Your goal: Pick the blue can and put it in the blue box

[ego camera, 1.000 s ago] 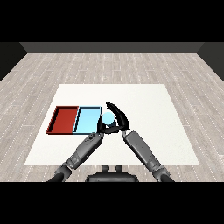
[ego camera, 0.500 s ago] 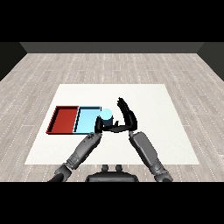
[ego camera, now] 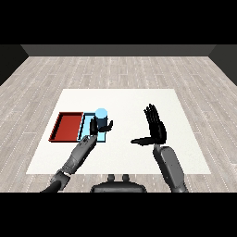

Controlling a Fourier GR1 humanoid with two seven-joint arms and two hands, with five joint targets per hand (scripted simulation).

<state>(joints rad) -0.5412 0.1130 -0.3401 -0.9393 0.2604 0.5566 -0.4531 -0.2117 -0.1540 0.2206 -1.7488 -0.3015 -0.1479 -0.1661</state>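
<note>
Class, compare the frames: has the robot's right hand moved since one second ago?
Yes. The right hand has swung to the view's right, away from the blue can and light blue tray, fingers straight.

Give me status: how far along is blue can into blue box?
Nearly done. The blue can stands upright over the light blue tray, with the left hand right in front of it. The right hand is open and well clear. What's left: carry the can a bit further left, lower it into the tray and let go with the left hand.
</note>
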